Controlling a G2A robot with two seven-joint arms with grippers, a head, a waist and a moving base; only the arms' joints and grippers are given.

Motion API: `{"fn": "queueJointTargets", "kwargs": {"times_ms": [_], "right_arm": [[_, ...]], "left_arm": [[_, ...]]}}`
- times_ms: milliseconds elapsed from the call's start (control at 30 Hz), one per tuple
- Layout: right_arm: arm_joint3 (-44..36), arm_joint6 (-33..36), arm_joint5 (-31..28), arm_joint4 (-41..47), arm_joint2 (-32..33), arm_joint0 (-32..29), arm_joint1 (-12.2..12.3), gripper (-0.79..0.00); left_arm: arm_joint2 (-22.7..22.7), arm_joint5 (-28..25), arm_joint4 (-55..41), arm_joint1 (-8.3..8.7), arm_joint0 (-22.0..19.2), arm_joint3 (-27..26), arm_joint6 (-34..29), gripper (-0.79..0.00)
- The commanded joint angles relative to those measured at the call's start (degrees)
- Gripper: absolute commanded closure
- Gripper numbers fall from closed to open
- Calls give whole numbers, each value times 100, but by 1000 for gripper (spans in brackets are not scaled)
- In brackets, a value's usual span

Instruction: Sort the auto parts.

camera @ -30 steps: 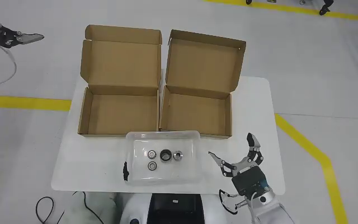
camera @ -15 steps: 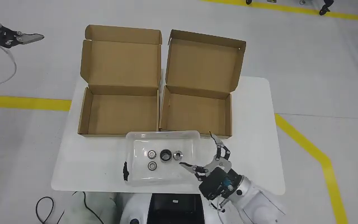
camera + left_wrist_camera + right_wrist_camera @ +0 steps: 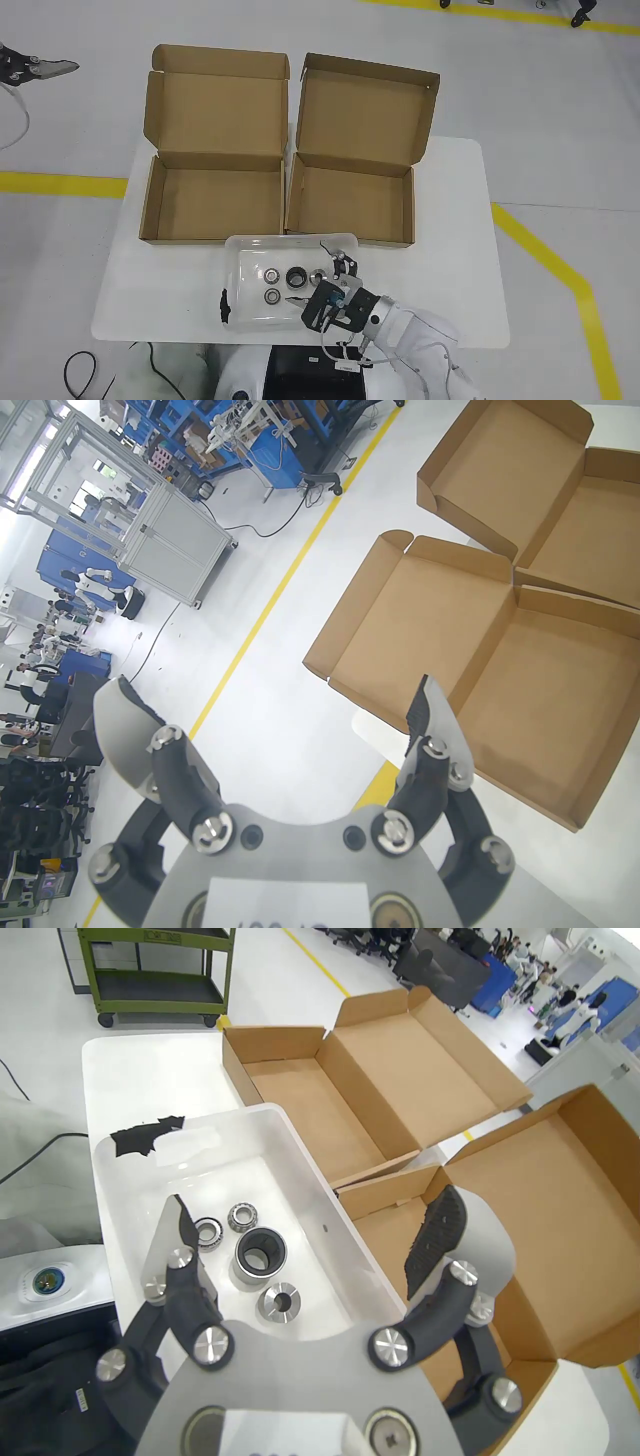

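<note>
A clear plastic tray (image 3: pixel 240 246) sits at the table's front with several metal parts in it. They are two small bearings (image 3: pixel 207 1231) (image 3: pixel 242 1215), a black-lined sleeve (image 3: pixel 261 1253) and a silver cone-shaped part (image 3: pixel 281 1299). From above I see the bearings (image 3: pixel 272 271) and the sleeve (image 3: pixel 296 277). My right gripper (image 3: pixel 312 274) (image 3: pixel 312 1208) hangs open well above the tray's right half, over the silver part, holding nothing. My left gripper (image 3: pixel 40 68) (image 3: pixel 272 690) is open and empty, far off the table's left side, above the floor.
Two open cardboard boxes, the left box (image 3: pixel 212 205) (image 3: pixel 525 680) and the right box (image 3: pixel 350 205) (image 3: pixel 550 1238), stand side by side behind the tray, their lids folded back. Black tape (image 3: pixel 142 1135) marks the tray's left end. White tabletop (image 3: pixel 450 200) lies bare to the right.
My right gripper has swung left from the table's front right corner to above the tray, staying open. The left gripper and the parts have not moved.
</note>
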Motion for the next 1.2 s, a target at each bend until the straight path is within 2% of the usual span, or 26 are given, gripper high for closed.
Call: {"fn": "queueJointTargets", "kwargs": {"times_ms": [0,533,667,933,1067,1167], "right_arm": [[-6,-8,-3,-24,-1,-3,1,-785],[94,-33,20,111,18,46,7,-785],[416,-35,-528,618,0,400,21,-785],[1130,553,-1499,1311,-61,1295,39,-785],[1399,1013,-1735,1515,-304,1686,17,-785],[1482,1296,-1757,1537,-515,1843,2,-751]], "left_arm": [[0,0,0,0,0,0,0,-785],[0,0,0,0,0,0,0,-785],[0,0,0,0,0,0,0,-785],[0,0,0,0,0,0,0,-785],[0,0,0,0,0,0,0,-785],[0,0,0,0,0,0,0,-785]]}}
